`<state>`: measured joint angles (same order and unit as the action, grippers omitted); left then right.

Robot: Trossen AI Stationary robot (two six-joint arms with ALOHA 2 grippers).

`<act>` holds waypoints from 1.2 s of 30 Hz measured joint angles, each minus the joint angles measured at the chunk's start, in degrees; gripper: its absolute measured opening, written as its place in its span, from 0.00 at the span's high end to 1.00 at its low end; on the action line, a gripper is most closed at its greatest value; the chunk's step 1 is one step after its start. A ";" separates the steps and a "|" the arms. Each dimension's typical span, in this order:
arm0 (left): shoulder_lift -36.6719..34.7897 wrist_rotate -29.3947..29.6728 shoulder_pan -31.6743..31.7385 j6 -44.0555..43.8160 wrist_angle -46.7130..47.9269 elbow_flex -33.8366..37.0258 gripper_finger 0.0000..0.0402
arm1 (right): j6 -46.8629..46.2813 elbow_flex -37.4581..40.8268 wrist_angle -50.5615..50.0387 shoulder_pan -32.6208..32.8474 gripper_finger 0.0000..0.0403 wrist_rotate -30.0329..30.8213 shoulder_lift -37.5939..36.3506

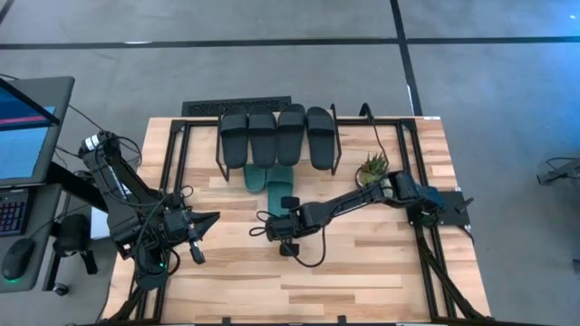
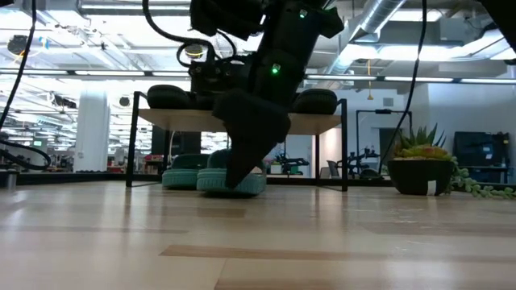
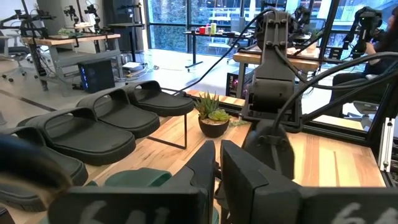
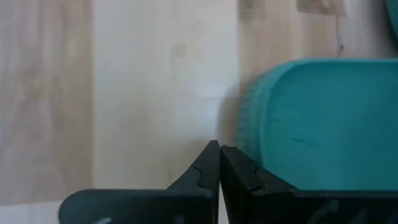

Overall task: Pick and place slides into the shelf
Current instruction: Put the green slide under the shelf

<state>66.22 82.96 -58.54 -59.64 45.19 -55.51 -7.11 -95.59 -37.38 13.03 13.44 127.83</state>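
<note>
Four black slides (image 1: pixel 276 136) lie side by side on top of the shelf (image 2: pixel 322 122). One teal slide (image 1: pixel 256 178) lies on the table under the shelf. The other teal slide (image 1: pixel 283 192) lies sole down, sticking out toward the near edge. My right gripper (image 1: pixel 286 232) is shut and points down at that slide's near end (image 4: pixel 317 118). In the low view it stands in front of both teal slides (image 2: pixel 234 182). My left gripper (image 1: pixel 195 240) waits shut near the table's left side, facing the shelf (image 3: pixel 217 165). My right gripper's shut fingertips (image 4: pixel 219 155) come from above and point down. They stand right beside the rounded near end of the teal slide (image 4: pixel 249 124), which lies flat on the table. I cannot tell whether they touch it.
A small potted plant (image 1: pixel 372 167) stands to the right of the shelf, close to the right arm. Black frame rails run along the table's left and right sides (image 1: pixel 172 154). A monitor (image 1: pixel 23 127) stands beyond the left edge. Bare wood lies near the front edge (image 1: pixel 362 281).
</note>
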 joint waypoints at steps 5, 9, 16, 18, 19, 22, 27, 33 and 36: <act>0.00 0.02 0.02 0.04 0.02 0.00 0.97 | 0.92 0.00 0.89 0.81 1.00 -0.31 0.00; 0.00 0.00 0.01 0.07 0.20 0.00 0.97 | 1.10 0.00 0.99 0.43 1.00 -0.25 0.00; 0.00 0.00 0.02 0.07 0.22 0.00 0.97 | 1.59 0.00 0.99 -0.97 1.00 -0.16 0.00; 0.00 0.00 0.01 0.04 0.25 0.00 0.97 | 1.67 0.00 0.97 -1.34 1.00 -0.14 0.00; 0.00 0.00 0.01 0.04 0.26 0.00 0.97 | 1.90 0.00 0.97 -1.57 1.00 -0.25 0.00; 0.00 0.00 0.02 0.04 0.33 0.00 0.97 | 3.01 0.00 0.77 -2.52 1.00 -0.08 0.00; 0.00 0.00 0.02 0.02 0.41 0.00 0.97 | 3.20 0.00 -0.51 -4.37 1.00 0.14 0.00; 0.00 0.00 0.02 0.37 0.46 0.00 0.97 | 4.63 0.00 -0.49 -6.15 1.00 -0.08 0.00; 0.02 0.00 0.02 0.38 0.46 0.00 0.97 | 5.64 0.00 -0.51 -7.21 1.00 0.21 0.00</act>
<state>66.23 82.96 -58.52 -59.26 45.65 -55.51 -1.47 -95.59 -37.89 5.82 13.66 127.83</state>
